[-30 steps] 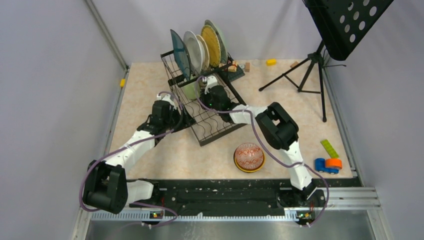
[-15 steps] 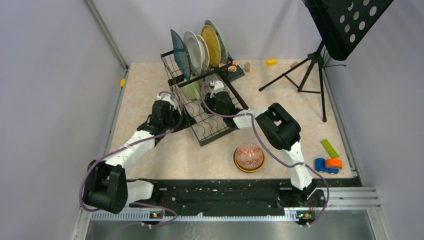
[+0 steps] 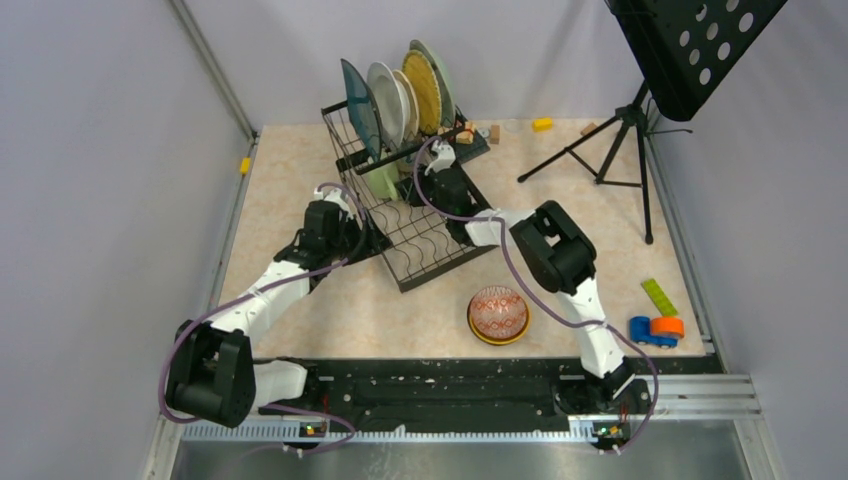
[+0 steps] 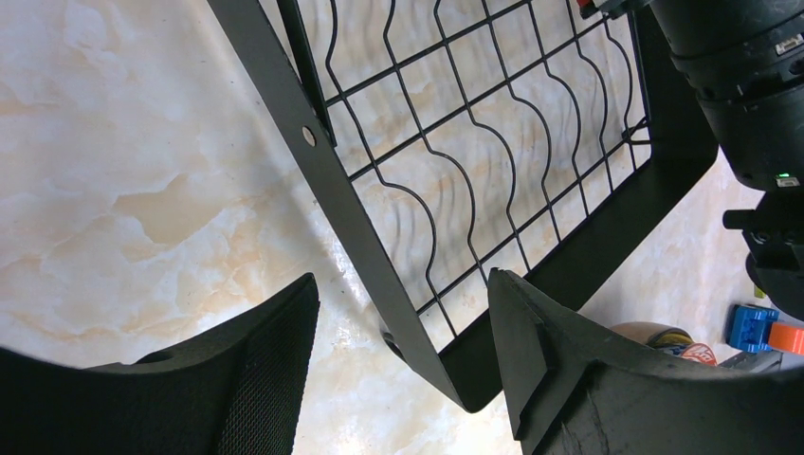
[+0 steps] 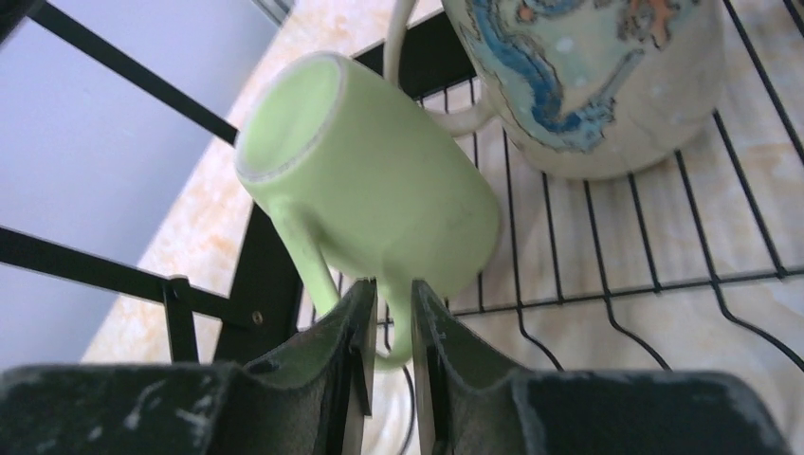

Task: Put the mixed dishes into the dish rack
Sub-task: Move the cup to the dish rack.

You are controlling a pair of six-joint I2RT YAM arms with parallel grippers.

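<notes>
The black wire dish rack stands mid-table, with several plates upright in its raised back section. My right gripper reaches into the rack and is nearly shut at the handle of the light-green mug, which hangs tilted over the wire floor with its mouth pointing away. A cream mug with a blue pattern sits on the wires just beyond it. My left gripper is open, its fingers either side of the rack's near-left frame corner without gripping it. A red-patterned bowl nests in a yellow-orange one in front of the rack.
A black tripod music stand fills the back right. A blue toy car and a green block lie at the right edge. Small toy blocks lie near the back wall.
My right gripper has moved up and toward the back of the rack, while the green mug has stayed about where it was. The left arm has stayed where it was.
</notes>
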